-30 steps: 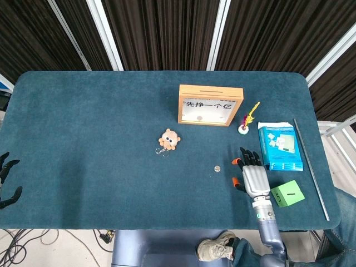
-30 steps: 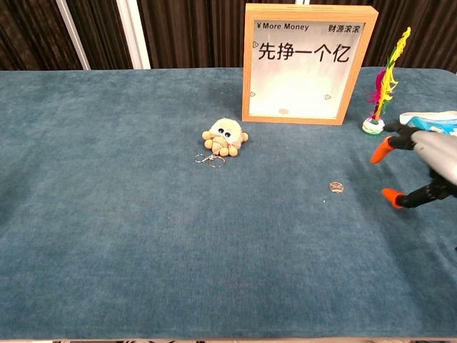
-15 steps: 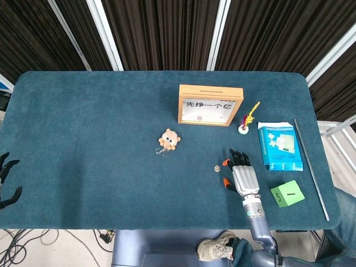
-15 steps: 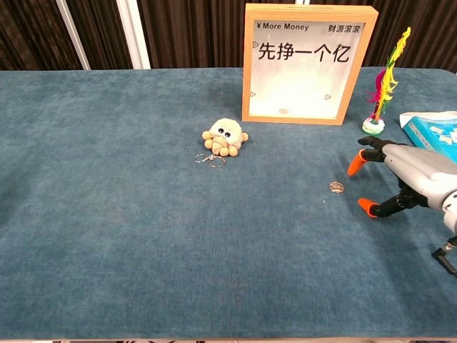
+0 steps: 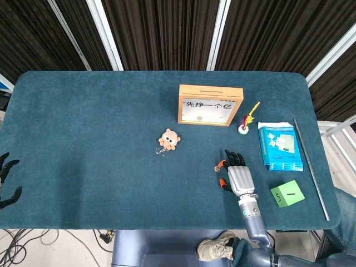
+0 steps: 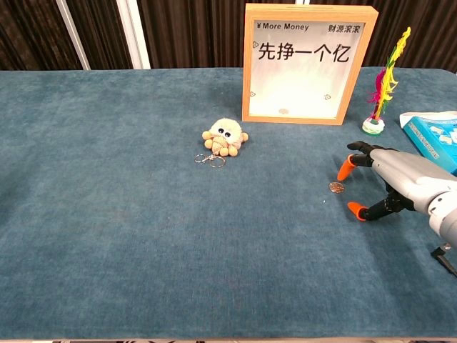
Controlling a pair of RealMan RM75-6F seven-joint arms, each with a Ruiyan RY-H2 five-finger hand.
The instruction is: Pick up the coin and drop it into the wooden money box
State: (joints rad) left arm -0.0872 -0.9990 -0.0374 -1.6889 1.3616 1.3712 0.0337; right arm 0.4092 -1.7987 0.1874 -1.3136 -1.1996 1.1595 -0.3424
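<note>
Sliding leftward across the blue cloth since a second ago, the right hand [image 6: 389, 187] now sits just beside the coin [image 6: 335, 187], where earlier it hung well off toward the blue booklet [image 5: 281, 146]. Its fingers are spread with nothing between them, and the two orange-tipped fingertips [image 6: 343, 170] bracket the coin from the right, one beyond it and one nearer the table's front edge; neither appears to touch it. The coin lies flat on the table [image 5: 83, 139], in front of and slightly right of the wooden money box [image 6: 309, 63], which stands upright near the far middle with a slot on its top edge and a white front panel printed with characters. Seen from the head view, the coin is mostly visible beside the hand's upper orange tip. The left hand [image 5: 8, 181] shows only as dark fingers, apart and holding nothing, at the far left edge, over the table. A small plush toy with a keyring [image 6: 223, 138] lies left of the coin, a feathered shuttlecock [image 6: 381, 89] stands right of the box, and a green cube [image 5: 287, 194] rests near the right hand's wrist.
</note>
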